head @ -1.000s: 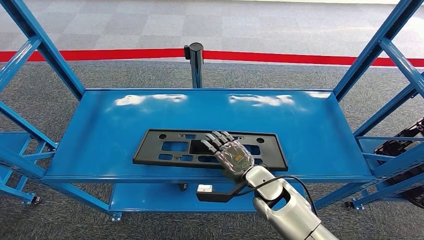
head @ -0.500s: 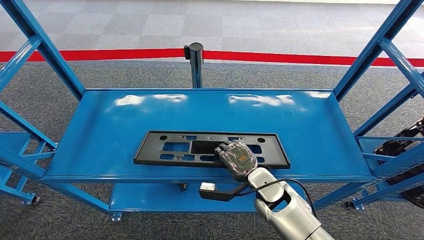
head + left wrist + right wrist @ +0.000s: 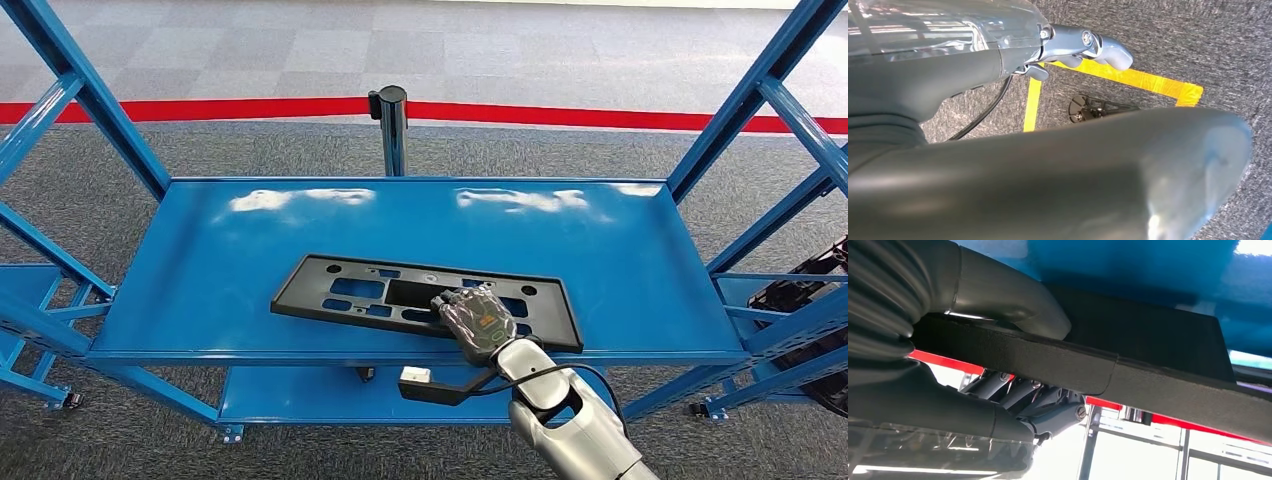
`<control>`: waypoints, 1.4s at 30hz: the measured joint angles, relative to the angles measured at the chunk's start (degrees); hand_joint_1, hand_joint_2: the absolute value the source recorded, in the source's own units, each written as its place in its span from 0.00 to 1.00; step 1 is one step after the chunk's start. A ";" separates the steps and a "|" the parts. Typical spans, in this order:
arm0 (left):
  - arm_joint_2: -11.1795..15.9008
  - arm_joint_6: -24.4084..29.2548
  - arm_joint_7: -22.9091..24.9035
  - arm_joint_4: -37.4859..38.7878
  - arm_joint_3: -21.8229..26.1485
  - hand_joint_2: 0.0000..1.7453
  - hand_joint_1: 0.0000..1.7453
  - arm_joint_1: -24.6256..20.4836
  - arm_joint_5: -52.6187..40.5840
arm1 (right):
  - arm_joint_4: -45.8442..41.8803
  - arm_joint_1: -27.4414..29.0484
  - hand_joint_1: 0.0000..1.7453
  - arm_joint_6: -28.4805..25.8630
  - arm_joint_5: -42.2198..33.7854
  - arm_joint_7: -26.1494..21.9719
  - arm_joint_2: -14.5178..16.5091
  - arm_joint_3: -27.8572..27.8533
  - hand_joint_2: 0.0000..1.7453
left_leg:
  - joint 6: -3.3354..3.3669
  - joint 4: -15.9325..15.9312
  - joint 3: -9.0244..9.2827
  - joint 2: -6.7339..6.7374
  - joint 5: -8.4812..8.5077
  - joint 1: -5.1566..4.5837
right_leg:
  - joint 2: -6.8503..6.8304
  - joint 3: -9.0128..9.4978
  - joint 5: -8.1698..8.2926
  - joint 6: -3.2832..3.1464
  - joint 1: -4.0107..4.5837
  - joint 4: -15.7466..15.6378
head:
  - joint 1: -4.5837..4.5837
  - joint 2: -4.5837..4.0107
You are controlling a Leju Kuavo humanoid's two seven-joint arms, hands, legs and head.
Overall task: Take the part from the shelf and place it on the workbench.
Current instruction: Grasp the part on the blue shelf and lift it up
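1. Nearest, the right hand (image 3: 477,320) reaches over the front lip of the shelf (image 3: 200,300) and is clamped on the near long edge of the part (image 3: 340,290). In the right wrist view the thumb (image 3: 1013,302) lies on one face of the black rim and the darker fingers (image 3: 1018,390) curl against the other, so the edge is pinched between them.
2. The left hand (image 3: 1083,45) hangs low over grey carpet marked with yellow tape (image 3: 1128,80). Its fingers look curled in and nothing is visible in them, though too little of the hand shows to be sure.
3. The part is a long, flat black plate with several cut-outs, lying on the blue shelf toward its front. It sits slightly askew to the front lip, and I cannot tell whether its held side is clear of the surface.
4. Handling, as I judge it: it looks like moulded plastic, light and fairly stiff, yet long enough to sag or swing when held at one spot. The grip sits right of the plate's middle, so the longer free end will tend to dip; a hold nearer the centre of the long edge would balance better. The rim looks matte rather than slick.
5. Further back, the shelf's blue uprights (image 3: 100,110) frame the opening, which the plate's ends must clear.
6. Beyond stand a chrome post (image 3: 391,130) and a red barrier belt (image 3: 600,115).
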 joint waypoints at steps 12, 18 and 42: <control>0.00 -3.47 -6.96 0.00 -0.30 1.00 0.00 0.26 -1.23 | -15.05 5.43 1.00 1.80 -20.31 -9.81 -0.52 -6.24 1.00 | 0.00 0.00 0.00 0.02 0.00 0.00 | 0.00 -0.02 0.00 0.00 0.00 0.00 | 0.00 0.00; 0.01 -4.64 -7.71 0.00 -0.86 1.00 0.00 0.31 -1.67 | -22.47 7.17 1.00 4.33 -28.57 -13.26 -1.16 -6.75 1.00 | 0.00 -0.01 0.00 0.02 0.00 0.00 | 0.00 -0.01 0.00 0.00 0.00 0.00 | 0.00 -0.01; 0.48 -5.75 -7.99 0.00 -1.23 1.00 0.00 0.44 -1.73 | -29.77 7.99 1.00 18.86 -59.27 -21.32 -7.07 -1.94 1.00 | 0.01 0.02 -0.01 0.01 -0.03 -0.10 | 0.00 0.00 0.00 0.02 -0.03 -0.04 | 0.00 0.00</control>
